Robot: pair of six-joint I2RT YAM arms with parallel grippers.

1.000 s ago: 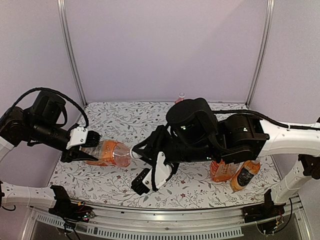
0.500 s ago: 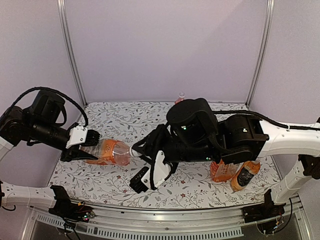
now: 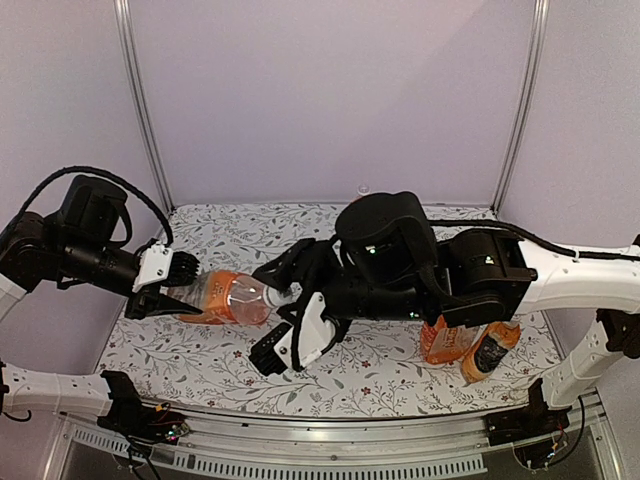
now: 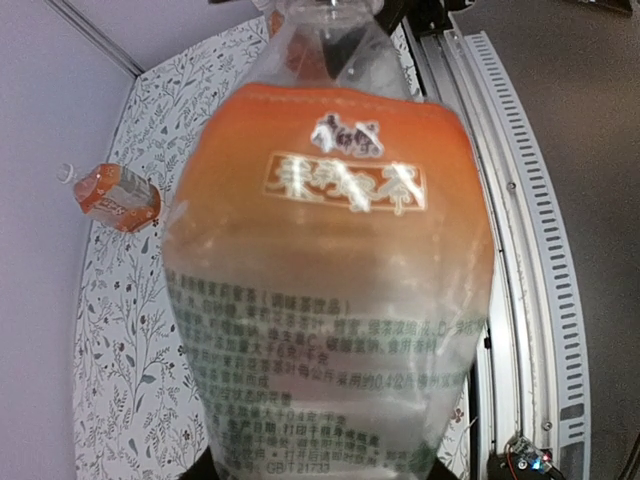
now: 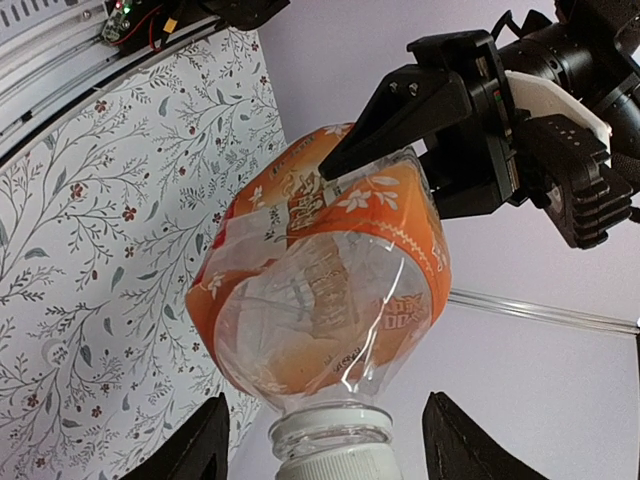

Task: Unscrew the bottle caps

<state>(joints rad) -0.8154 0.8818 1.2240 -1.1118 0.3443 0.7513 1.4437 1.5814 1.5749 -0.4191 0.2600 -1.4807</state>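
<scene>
White plastic, small and light: we would pinch the cap, centre-left in the overhead view, around its rim. The right gripper straddles it, released. The left gripper clenches the thin, squashy bottle.

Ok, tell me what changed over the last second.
The right hand shifted left, its open jaws straddling the small white screw cap. The left hand, still shut on the clear plastic bottle with an orange label, lifted it slightly. The two orange bottles at right stayed.

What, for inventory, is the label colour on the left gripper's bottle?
Label: orange above, pale with green print below; left wrist view.
</scene>
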